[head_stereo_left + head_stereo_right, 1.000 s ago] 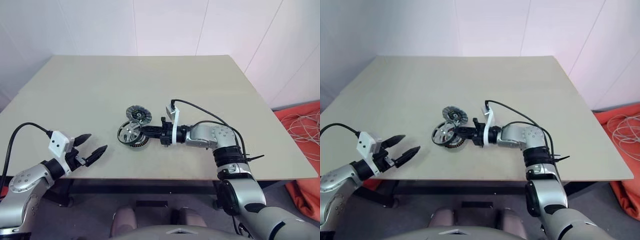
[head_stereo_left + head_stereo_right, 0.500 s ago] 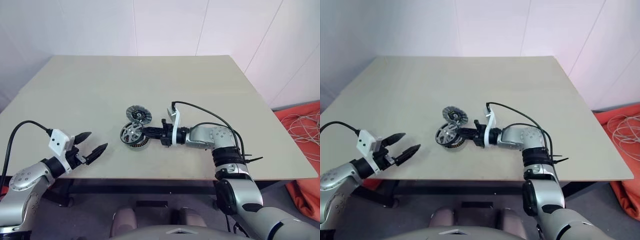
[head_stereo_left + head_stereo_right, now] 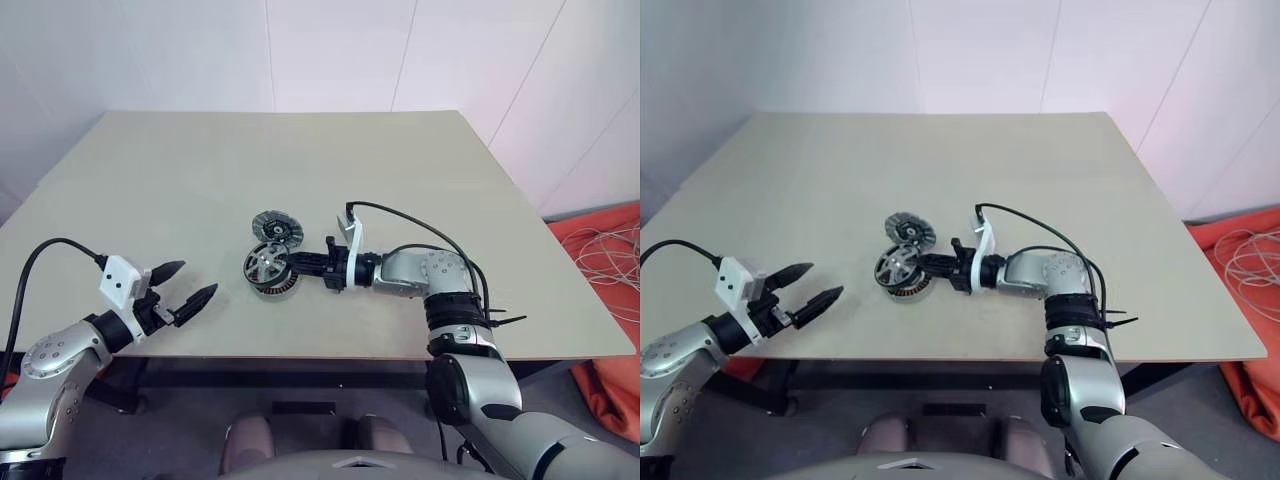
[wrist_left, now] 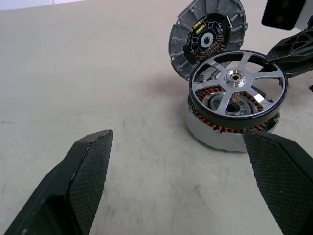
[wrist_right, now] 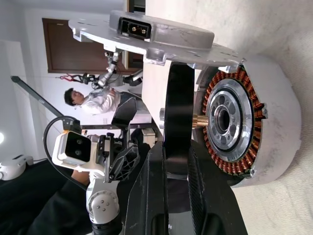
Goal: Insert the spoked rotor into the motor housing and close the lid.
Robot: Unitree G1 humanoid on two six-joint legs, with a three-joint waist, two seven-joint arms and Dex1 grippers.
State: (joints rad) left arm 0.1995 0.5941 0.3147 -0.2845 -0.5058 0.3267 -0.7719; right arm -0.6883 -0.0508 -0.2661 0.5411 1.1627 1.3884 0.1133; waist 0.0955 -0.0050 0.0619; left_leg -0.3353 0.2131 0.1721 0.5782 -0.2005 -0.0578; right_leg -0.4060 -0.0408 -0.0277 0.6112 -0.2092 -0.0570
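right pincer (image 3: 298, 262) clamped on rim of spoked rotor (image 4: 238, 89), rotor just above motor housing (image 4: 230, 131) mid-bench (image 3: 400, 170), not seated; lid (image 4: 207, 35) beside housing, tilted; left pincer (image 3: 183, 287) spread wide, empty, well apart

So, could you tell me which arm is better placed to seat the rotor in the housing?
The right. Its gripper is already shut on the spoked rotor, holding it tilted just over the motor housing. The left gripper hangs open near the table's front edge, well away from the parts.
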